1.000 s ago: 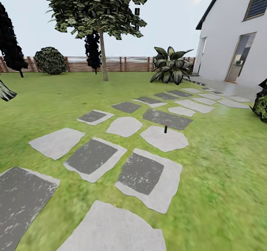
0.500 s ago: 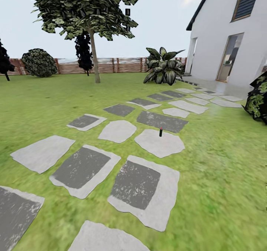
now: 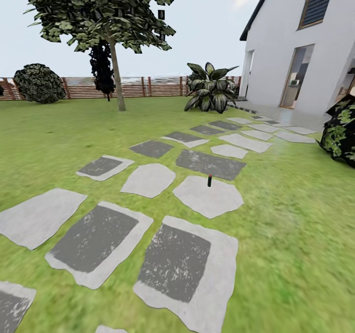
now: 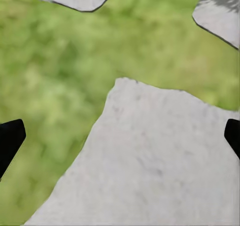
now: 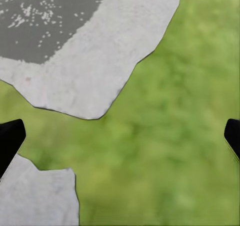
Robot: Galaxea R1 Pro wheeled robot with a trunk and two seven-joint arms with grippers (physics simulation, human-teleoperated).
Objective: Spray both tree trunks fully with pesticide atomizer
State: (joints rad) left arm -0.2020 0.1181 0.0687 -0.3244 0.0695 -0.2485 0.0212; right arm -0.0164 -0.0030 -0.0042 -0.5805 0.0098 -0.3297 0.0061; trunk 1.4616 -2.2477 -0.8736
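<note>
On the stone path ahead, the pesticide atomizer (image 3: pixel 209 180) stands upright at the far edge of a pale stepping stone (image 3: pixel 207 197), its long axis vertical, a small dark bottle; the cap is red. It sits well apart from the robot, with a large dark-centred slab (image 3: pixel 175 261) lying between it and the near foreground, and slightly right of the head view's centre. Judgement: that offset makes the right arm the likelier one to reach, but the base must first close the gap. Left gripper (image 4: pixel 120 138): 2 black fingertips (image 4: pixel 10 138) at opposite margins of its wrist view, spread wide, nothing between them, pale stone and grass below. Right gripper (image 5: pixel 120 138): same posture, fingertips (image 5: pixel 10 138) far apart and empty, over grass beside a dark-centred stone (image 5: pixel 75 40). One tree (image 3: pixel 116 72) with a thin bare trunk and blocky green leaves stands far off on the lawn (image 3: pixel 54 136) in front of the slatted fence (image 3: pixel 143 86), left of the bottle's line; a broad-leaved plant (image 3: pixel 209 89) sits near the white house (image 3: pixel 305 47). Judgement: pickup not yet begun; an upright bottle favours a side-on pinch around the body, approached low to avoid tipping it.
</note>
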